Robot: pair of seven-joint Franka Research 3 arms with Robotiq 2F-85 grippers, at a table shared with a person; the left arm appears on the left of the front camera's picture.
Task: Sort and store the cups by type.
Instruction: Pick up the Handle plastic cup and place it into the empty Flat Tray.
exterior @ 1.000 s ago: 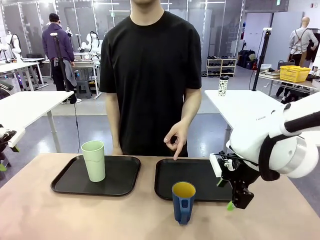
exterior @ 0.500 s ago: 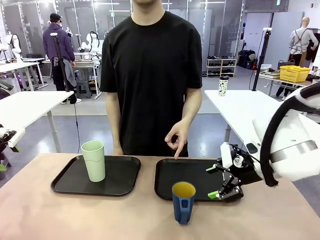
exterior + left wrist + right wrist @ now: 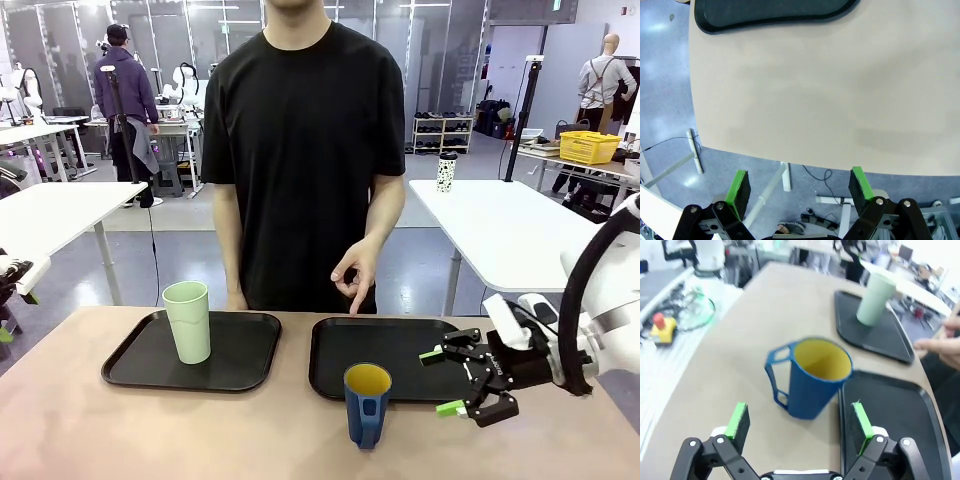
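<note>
A tall pale green tumbler (image 3: 188,320) stands upright on the left black tray (image 3: 150,365); the right wrist view has this tumbler (image 3: 875,297) far off. The dark blue mug (image 3: 367,403) with a yellow inside stands on the table just in front of the right black tray (image 3: 390,345), handle toward the camera. My right gripper (image 3: 444,382) hovers open to the mug's right, fingers pointing at it. In the right wrist view the mug (image 3: 812,377) lies ahead of my open right gripper (image 3: 797,420). My left gripper (image 3: 797,187) is open over the table's edge.
A person stands at the far side, one hand (image 3: 353,275) hanging over the right tray's far rim. The bare tabletop (image 3: 815,95) stretches between the trays and the near edge. A white spotted cup (image 3: 446,172) sits on a distant table.
The right arm has raised its fingers a little. Its gripper turned from pointing down to pointing sideways at the mug. Cups and the person's hand stayed put.
</note>
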